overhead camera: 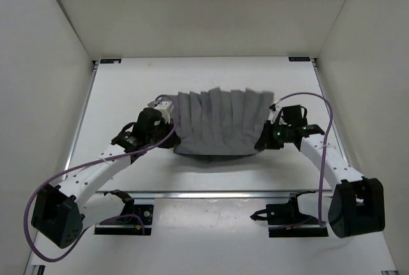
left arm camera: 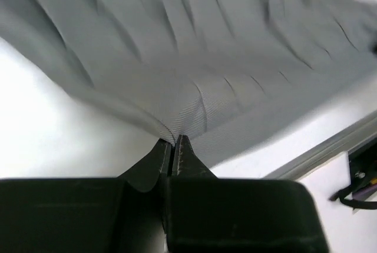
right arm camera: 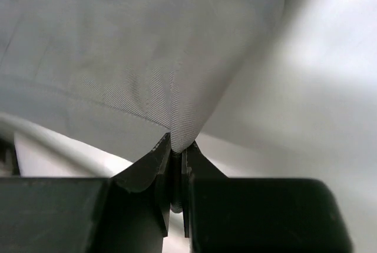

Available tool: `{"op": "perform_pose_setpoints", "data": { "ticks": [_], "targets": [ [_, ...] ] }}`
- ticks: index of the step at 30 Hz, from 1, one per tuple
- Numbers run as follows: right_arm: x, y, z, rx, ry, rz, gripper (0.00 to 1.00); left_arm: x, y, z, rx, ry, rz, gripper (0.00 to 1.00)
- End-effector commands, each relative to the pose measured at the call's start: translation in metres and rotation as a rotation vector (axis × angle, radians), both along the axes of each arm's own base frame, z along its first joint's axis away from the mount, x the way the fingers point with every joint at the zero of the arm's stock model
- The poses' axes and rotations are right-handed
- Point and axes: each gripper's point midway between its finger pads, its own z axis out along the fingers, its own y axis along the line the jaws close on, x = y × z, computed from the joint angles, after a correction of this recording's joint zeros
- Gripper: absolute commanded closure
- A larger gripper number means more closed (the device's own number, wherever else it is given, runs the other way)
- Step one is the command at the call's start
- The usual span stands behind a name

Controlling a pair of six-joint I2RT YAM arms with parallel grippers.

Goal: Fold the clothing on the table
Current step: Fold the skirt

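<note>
Left tool (left arm camera: 175, 142) clamps the clothing (overhead camera: 220, 120) at nine o'clock | right tool (right arm camera: 175, 146) pinches three o'clock | stretched between them over the tabletop (overhead camera: 121, 89), likely so it folds evenly

We see the clothing (overhead camera: 220, 121) as soft grey cloth, finely ribbed and matt. The table (overhead camera: 121, 96) looks smooth, matt white; its rail (overhead camera: 211, 193) is bare metal. The left gripper (left arm camera: 175, 140) and right gripper (right arm camera: 175, 142) look like dull black plastic.
</note>
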Motion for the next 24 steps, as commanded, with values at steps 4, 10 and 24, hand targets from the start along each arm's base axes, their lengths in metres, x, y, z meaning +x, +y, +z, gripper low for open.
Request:
{"op": "perform_pose_setpoints", "data": {
  "ticks": [4,10,24],
  "targets": [
    [0.011,0.001,0.036,0.111,-0.113,-0.081,1.00,0.028,0.058,0.022,-0.028,-0.008,0.227,1.00],
    [0.089,-0.011,0.025,0.063,-0.060,-0.078,0.99,0.100,0.061,-0.015,0.002,0.139,0.295,0.99],
    [0.208,-0.007,0.041,0.140,-0.134,-0.059,0.02,0.189,0.045,-0.039,-0.047,0.246,0.325,0.02]
  ]
}}
